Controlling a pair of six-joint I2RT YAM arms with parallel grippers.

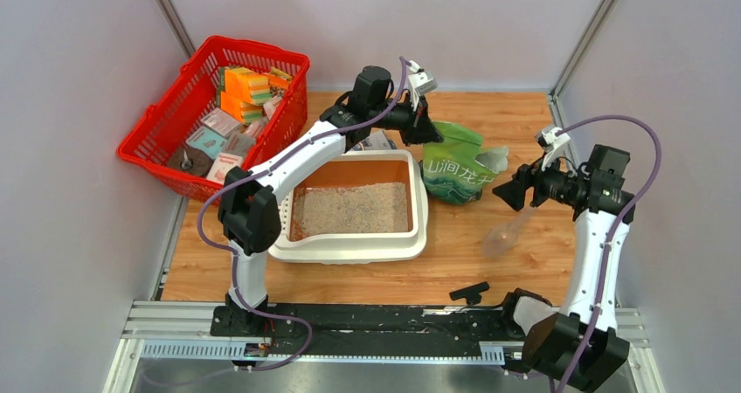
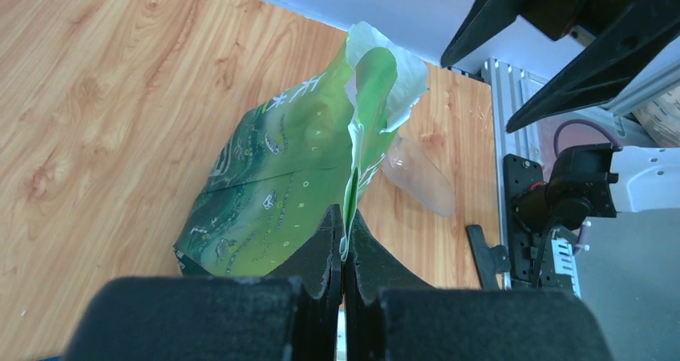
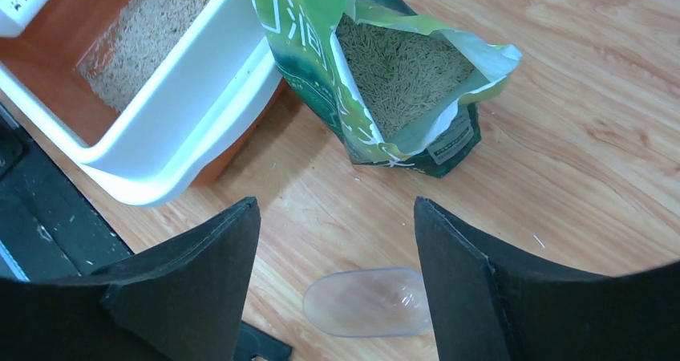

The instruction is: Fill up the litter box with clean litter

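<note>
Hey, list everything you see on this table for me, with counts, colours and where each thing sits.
table: one, light wood
litter box: one, cream-white, orange-brown inside, table centre
clean litter: beige granules, in the litter box and the bag
bag: one, green, open, right of the litter box
scoop: one, clear, on the table
basket: one, red mesh, far left
packets: several, orange, pink, teal, in the basket
black part: one, near table edge
left gripper: shut on the bag's top edge
right gripper: open, empty, above the scoop
</note>
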